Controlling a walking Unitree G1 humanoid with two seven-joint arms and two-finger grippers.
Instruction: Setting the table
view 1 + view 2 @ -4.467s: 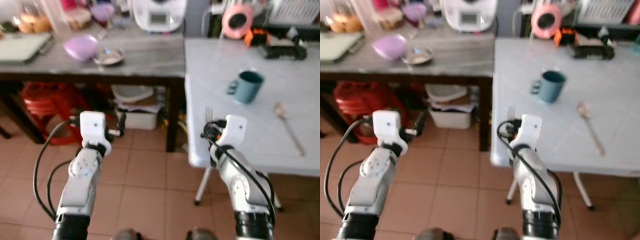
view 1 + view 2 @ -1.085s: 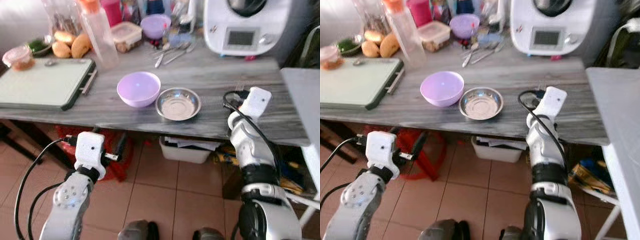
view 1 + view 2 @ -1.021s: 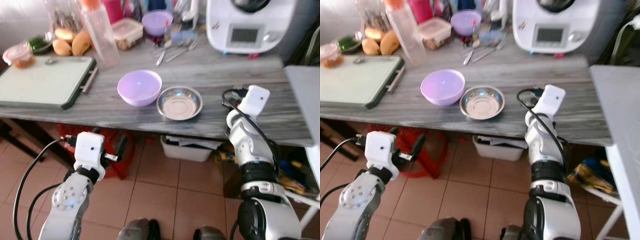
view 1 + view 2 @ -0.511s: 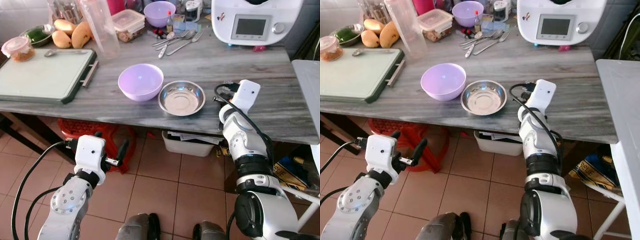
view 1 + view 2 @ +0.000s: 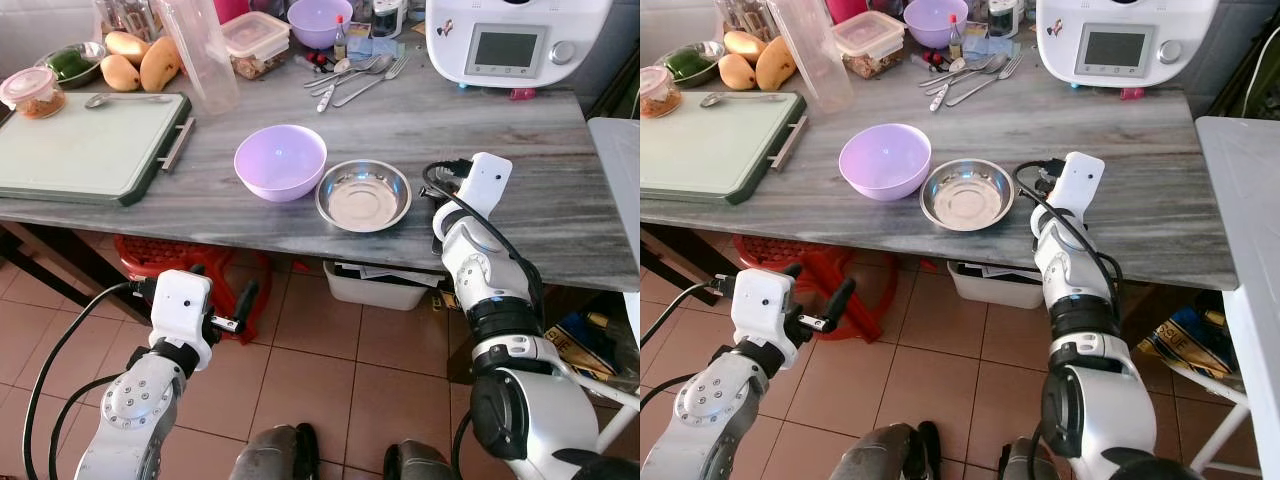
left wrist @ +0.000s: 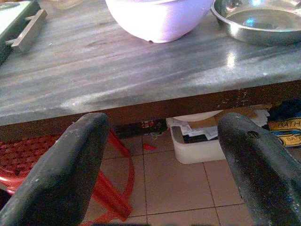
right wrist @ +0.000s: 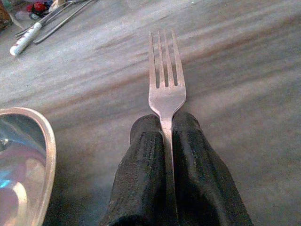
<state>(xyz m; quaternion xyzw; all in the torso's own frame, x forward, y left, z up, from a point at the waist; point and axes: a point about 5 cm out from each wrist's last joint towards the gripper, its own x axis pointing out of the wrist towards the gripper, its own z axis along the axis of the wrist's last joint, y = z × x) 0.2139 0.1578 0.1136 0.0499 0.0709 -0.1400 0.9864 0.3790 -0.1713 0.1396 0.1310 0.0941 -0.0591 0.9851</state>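
The right gripper (image 7: 164, 123), clamped on a fork (image 7: 165, 89) just right of the steel bowl (image 5: 363, 195), should probably lower it flat; the left gripper (image 6: 162, 141) hangs open.

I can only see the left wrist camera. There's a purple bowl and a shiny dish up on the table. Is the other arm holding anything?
Observer: Yes. The right gripper is shut on a fork, prongs pointing away over the grey table.
Operator: Is it close to the shiny dish?
Observer: Quite close. The right gripper sits just beside the steel dish, on its right, and the dish lies next to the purple bowl.
Operator: Are there more forks and spoons?
Observer: A few pieces of cutlery lie further back on the table, near a white kitchen machine.
Operator: And my arm?
Observer: The left gripper is open, in front of the table edge.
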